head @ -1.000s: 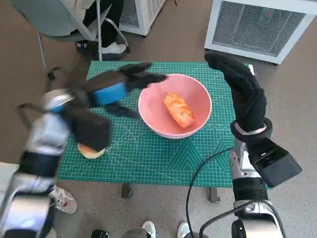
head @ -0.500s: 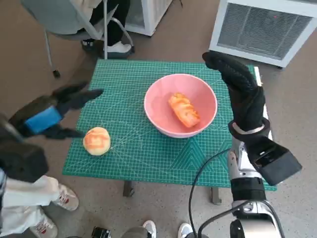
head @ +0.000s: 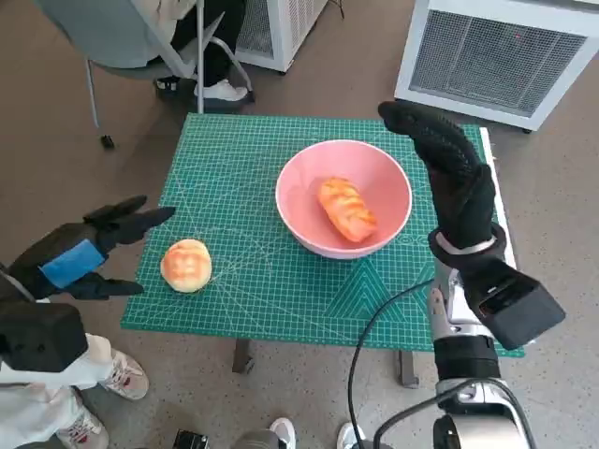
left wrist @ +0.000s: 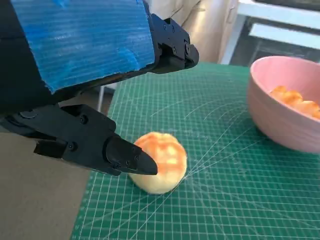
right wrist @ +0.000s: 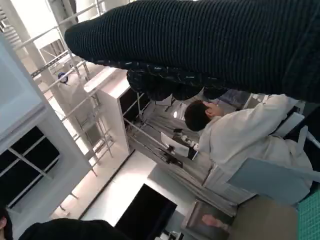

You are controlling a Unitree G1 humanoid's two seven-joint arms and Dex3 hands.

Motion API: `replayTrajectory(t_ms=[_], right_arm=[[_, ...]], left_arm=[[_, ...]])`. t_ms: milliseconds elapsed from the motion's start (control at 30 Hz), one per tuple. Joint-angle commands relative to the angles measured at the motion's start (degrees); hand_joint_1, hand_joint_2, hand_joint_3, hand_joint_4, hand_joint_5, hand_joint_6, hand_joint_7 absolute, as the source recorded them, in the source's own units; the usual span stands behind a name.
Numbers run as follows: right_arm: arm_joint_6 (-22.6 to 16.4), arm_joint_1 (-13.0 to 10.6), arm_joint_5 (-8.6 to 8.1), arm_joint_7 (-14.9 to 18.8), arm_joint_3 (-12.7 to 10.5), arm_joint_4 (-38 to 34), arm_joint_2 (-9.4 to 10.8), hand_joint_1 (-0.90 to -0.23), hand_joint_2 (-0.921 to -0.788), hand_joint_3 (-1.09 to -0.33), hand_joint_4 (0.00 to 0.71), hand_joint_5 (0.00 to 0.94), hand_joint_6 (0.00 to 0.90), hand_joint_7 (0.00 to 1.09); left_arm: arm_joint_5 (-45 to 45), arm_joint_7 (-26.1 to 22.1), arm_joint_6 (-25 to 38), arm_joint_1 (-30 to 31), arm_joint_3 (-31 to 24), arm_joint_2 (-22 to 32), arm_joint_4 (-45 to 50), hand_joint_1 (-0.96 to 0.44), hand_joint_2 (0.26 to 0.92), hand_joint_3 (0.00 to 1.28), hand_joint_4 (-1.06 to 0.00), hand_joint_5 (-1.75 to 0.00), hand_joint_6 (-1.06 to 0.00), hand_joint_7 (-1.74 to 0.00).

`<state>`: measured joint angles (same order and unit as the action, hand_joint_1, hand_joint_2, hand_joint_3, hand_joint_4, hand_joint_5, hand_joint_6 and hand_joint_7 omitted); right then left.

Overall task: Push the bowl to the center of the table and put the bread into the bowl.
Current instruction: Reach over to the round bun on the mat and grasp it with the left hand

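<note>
**Bowl near mid-table with one loaf in it, a round bun outside**

The green cutting mat covers the small table and carries everything the task concerns. The pink bowl sits a little toward the robot's right of the mat's middle, upright, and close enough to centre that the pushing step looks done, as far as one can judge from above. Inside it lies an oblong, orange-glazed piece of bread, resting on the bowl's floor and tilted along its length. That placement suits the task: the loaf is contained and well below the rim.

The right hand, in its knitted glove, is held high above the table, well above the bowl's rim, fingers extended and holding nothing. It appears idle; it does not touch the rim. The right wrist view shows the glove and, among other things, a seated person in pale clothing beyond it.

The left hand hovers off the mat's left edge, fingers spread apart and empty, well clear of the bowl. In the left wrist view its fingertips point toward the round bun, near it but not touching.

That bun lies on the mat near the left front corner, apart from the bowl. If it counts as bread to be loaded, it is the remaining job; nothing lies between it and the bowl.

A chair and white units stand beyond the table, out of the way.
</note>
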<state>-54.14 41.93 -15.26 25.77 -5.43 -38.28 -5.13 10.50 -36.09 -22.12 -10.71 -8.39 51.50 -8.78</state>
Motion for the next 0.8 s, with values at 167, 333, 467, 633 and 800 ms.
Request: replayTrajectory(t_ms=[167, 333, 467, 633, 800], right_arm=[[0.3, 0.0, 0.61, 1.0, 0.1, -1.0, -0.8, -0.548, -0.921, -0.811, 0.293, 0.085, -0.001, 0.73], [0.4, -0.1, 0.34, 1.4, 0.2, -0.9, -1.0, -0.549, -0.921, -0.811, 0.290, 0.088, -0.001, 0.73], [0.6, -0.2, 0.45, 1.5, 0.2, -0.7, -1.2, -0.549, -0.921, -0.812, 0.287, 0.091, -0.001, 0.73], [0.7, -0.3, 0.51, 1.5, 0.2, -0.6, -1.3, -0.549, -0.921, -0.813, 0.284, 0.094, -0.001, 0.73], [0.8, -0.4, 0.55, 1.6, 0.3, -0.6, -1.4, -0.549, -0.921, -0.813, 0.280, 0.097, -0.001, 0.72]], left_arm=[[3.7, 3.3, 0.8, -0.5, 4.8, -2.8, -2.7, -0.10, 0.863, 0.00, -0.18, -0.01, -0.33, -0.02], [7.0, 5.8, 0.2, -1.7, 8.0, -4.6, -4.9, -0.11, 0.864, 0.00, -0.20, -0.01, -0.33, -0.01], [10.3, 8.2, -0.1, -3.6, 10.8, -6.0, -8.2, -0.12, 0.865, 0.00, -0.22, -0.01, -0.33, -0.01], [13.5, 11.0, -0.4, -6.4, 13.6, -7.4, -13.1, -0.13, 0.874, 0.01, -0.25, -0.02, -0.34, -0.01], [15.7, 14.5, -1.5, -8.8, 15.7, -8.5, -18.0, -0.12, 0.900, 0.01, -0.31, -0.04, -0.38, -0.03]])
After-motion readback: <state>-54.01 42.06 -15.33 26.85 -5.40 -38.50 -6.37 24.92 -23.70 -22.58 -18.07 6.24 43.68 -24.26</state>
